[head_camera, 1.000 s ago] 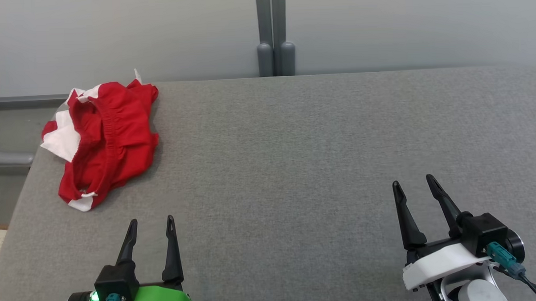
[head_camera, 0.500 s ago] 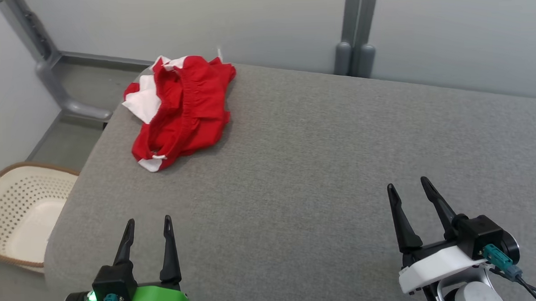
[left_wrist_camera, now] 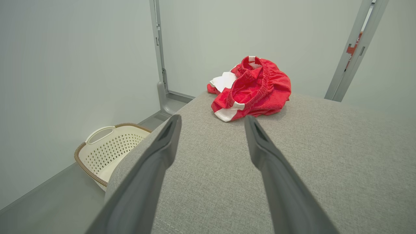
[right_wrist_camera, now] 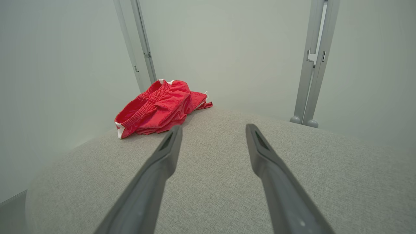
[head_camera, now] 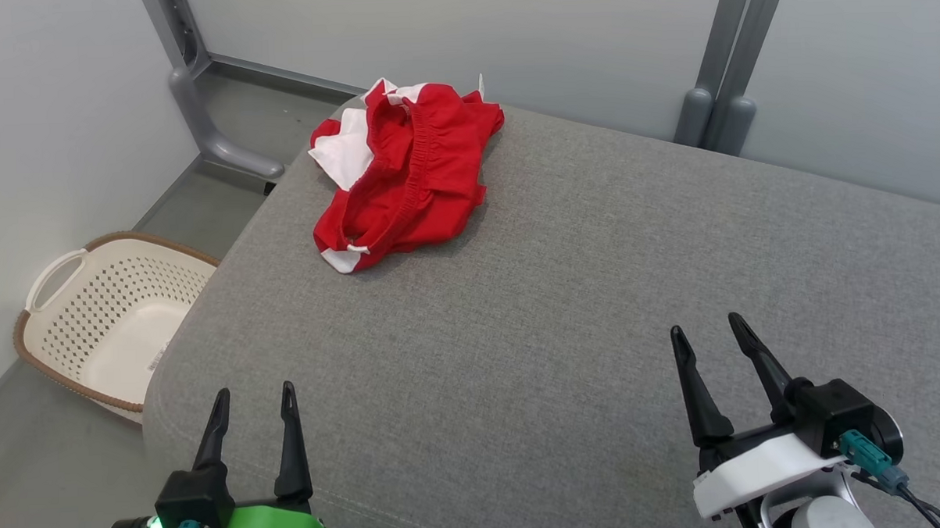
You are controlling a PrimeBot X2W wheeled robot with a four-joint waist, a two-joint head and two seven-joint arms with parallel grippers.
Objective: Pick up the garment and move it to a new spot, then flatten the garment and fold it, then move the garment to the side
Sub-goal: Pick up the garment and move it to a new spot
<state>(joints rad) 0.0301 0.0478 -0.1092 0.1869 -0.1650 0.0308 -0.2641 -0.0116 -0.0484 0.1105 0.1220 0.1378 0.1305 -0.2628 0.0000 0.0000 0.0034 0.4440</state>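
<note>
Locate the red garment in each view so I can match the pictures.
Head view: garment upper centre, at the table's far left corner.
Left wrist view: garment upper centre.
Right wrist view: garment left of centre.
Shared landmark: grey double post behind the table, right of the garment.

Red garment (head_camera: 412, 176) with white panels, crumpled in a heap, elastic waistband showing, at grey table's (head_camera: 596, 306) far-left corner
</note>
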